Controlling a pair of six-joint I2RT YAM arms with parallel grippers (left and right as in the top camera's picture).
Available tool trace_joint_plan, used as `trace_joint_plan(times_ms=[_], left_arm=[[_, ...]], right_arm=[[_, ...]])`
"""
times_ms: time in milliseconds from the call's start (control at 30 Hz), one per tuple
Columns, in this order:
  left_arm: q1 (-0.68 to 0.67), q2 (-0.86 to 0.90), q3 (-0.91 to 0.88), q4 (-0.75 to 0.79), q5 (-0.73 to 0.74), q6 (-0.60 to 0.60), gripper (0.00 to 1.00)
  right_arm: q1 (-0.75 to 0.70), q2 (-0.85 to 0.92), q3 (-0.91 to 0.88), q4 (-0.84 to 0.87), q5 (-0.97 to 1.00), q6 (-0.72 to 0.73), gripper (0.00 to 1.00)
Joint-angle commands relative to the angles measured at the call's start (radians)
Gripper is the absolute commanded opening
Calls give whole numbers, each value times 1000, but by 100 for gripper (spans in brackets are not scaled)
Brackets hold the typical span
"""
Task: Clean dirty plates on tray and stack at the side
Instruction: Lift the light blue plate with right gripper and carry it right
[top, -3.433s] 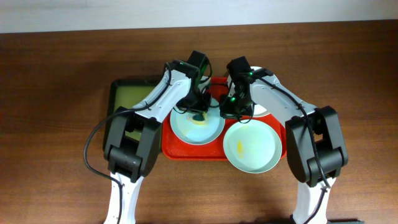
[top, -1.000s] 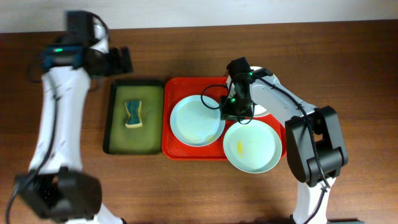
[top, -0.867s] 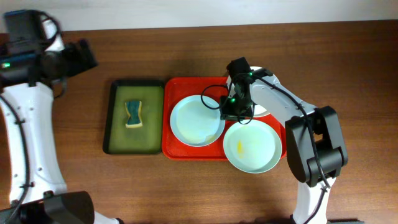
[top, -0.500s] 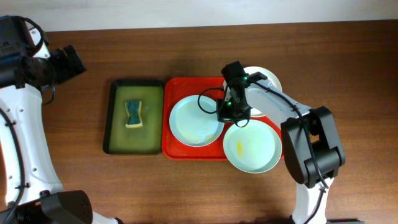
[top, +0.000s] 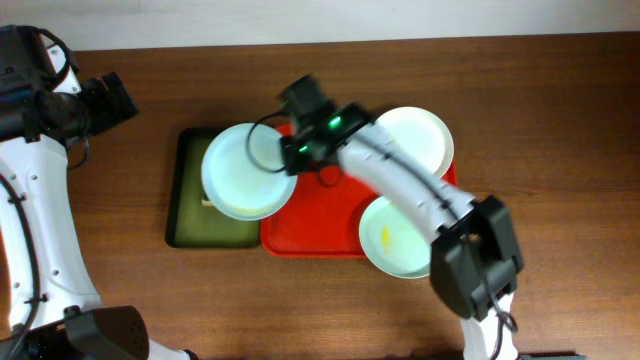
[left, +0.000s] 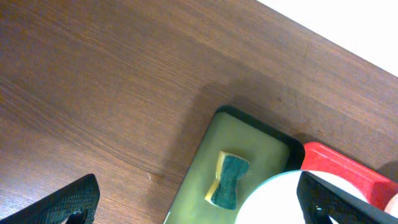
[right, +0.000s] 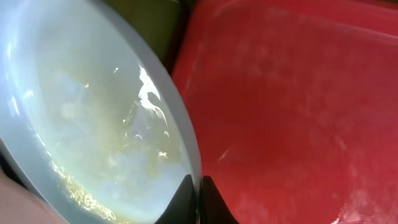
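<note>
Overhead: fixed above table, facing straight down, full workspace framed. Left wrist: high at far left, angled down across bare wood toward dark green tray (left: 249, 165) and sponge (left: 229, 180). Right wrist: very close, filled by light blue plate (right: 87, 118) and red tray (right: 298, 112); both also overhead.

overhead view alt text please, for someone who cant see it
The right arm's fingers pinch the rim of a light blue plate, holding it over the dark green tray. On the red tray sit a white plate and a mint plate with a yellow smear. The left arm stands aside.
</note>
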Motion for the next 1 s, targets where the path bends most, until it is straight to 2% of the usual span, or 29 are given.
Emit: trace_joint_plan(times_ms=[0,167,333,400,533,667,733,967], left_arm=[[6,-2,3,-1,8,-10,99],[6,-2,3,-1,8,-10,99],[6,-2,3,-1,8,-10,99],[6,-2,3,-1,8,-10,99],[6,-2,3,-1,8,-10,99],[6,-2,3,-1,8,-10,100],[6,-2,3,-1,8,-10,99],[6,-2,3,-1,8,-10,99]], right_arm=[[156,-11,22,73,346,-67,4],[269,-30,46,194,665,-262,4],[303,-145,70,198,668,-300,4],[316,-169,70,218,671,-382,4],[373,-169,70,252,864,-428,4],[413,-169,70,288,889,-477,4],[422,-169,70,323,1017,-531,4],[420,-169,70,340,1030,-530,4]])
